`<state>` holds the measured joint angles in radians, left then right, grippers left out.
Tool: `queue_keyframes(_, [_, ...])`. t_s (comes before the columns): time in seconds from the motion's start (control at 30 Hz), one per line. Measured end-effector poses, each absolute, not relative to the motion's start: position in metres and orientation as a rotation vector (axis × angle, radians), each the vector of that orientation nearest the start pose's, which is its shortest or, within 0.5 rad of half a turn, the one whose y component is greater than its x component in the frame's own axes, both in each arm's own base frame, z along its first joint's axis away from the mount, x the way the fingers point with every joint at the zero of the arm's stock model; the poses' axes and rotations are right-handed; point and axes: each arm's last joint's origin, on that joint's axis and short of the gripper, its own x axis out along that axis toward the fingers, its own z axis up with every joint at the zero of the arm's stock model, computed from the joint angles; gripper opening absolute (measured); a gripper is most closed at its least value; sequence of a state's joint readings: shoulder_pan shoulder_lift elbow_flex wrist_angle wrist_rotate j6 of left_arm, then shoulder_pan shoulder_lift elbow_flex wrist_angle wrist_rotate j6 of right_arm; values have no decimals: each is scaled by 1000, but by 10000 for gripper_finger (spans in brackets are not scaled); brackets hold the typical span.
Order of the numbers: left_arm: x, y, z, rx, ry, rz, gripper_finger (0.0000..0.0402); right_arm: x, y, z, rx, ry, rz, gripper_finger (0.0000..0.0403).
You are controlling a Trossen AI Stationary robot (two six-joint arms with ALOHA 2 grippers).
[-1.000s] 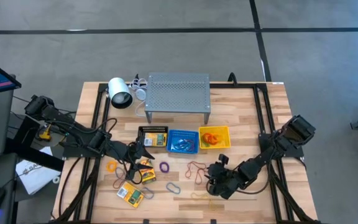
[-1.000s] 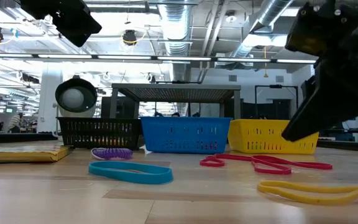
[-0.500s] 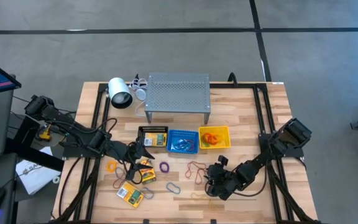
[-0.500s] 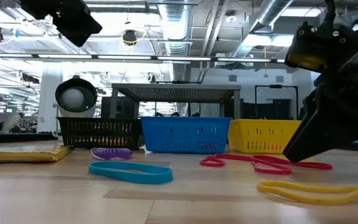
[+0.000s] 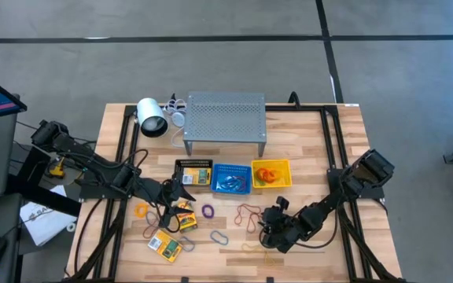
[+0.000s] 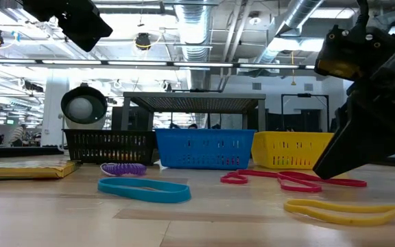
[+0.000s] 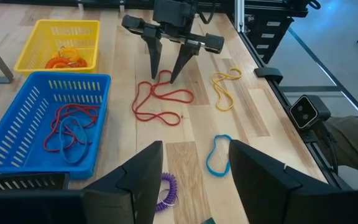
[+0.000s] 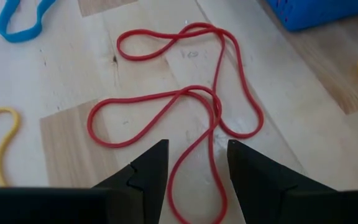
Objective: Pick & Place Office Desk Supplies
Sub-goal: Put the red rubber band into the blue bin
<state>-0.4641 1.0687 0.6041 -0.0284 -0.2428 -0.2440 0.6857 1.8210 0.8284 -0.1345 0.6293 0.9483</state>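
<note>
The office desk supplies lie loose on the wooden table: a red band (image 8: pixel 185 106), a blue band (image 7: pixel 217 154), a yellow band (image 7: pixel 224 87), a purple coil (image 7: pixel 166 190), an orange band (image 5: pixel 141 210) and yellow-and-green packs (image 5: pixel 165 245). My right gripper (image 8: pixel 196 149) is open, low over the red band, with one strand (image 8: pixel 194 165) running between its fingers; whether they touch it I cannot tell. My left gripper (image 7: pixel 194 158) hangs open above the table by the black basket (image 5: pixel 193 173), touching nothing.
A blue basket (image 5: pixel 231 178) holds bands, and a yellow basket (image 5: pixel 271 174) holds orange ones. A grey perforated shelf (image 5: pixel 225 118) and a white lamp-like cylinder (image 5: pixel 152 118) stand at the far side. Bare wood lies near the table's front right.
My right gripper has sunk a little toward the red band, then kept still. Its fingers stay equally far apart. No band or pack has moved.
</note>
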Motion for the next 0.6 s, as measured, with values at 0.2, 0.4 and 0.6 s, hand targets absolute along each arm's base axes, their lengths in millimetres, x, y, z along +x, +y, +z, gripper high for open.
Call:
queue_keyframes(0.2, [203,-94,233,-68,486,-159,181,250,182,105,211,801,-360,157])
queue_keyframes(0.4, [203,-94,233,-69,487,-162,181,250,183,104,219,814,-348,133])
queue_keyframes(0.6, [203,-94,233,-69,487,-162,181,249,183,104,223,825,-340,110])
